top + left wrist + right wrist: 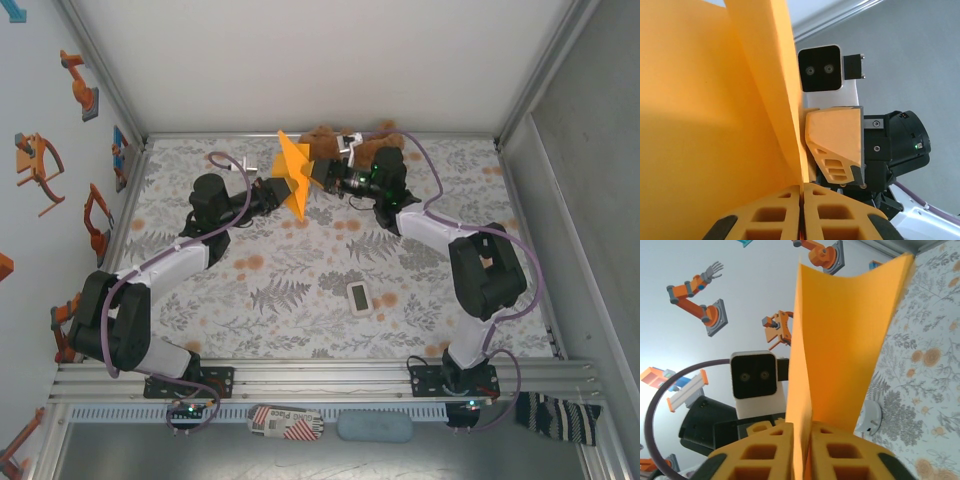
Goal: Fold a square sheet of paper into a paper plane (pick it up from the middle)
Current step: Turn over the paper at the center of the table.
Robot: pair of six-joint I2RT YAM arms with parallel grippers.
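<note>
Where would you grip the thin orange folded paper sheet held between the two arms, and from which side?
Probably at an edge by the crease, coming in level from the side. The thin orange folded paper sheet stands upright above the table, so only its edges fit between flat jaws. The left gripper and right gripper pinch it that way from opposite sides.

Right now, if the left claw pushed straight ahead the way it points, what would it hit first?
Past the square sheet of paper it pinches, the left gripper would probably meet the right gripper, which faces it from the sheet's other side; depth is unclear.
</note>
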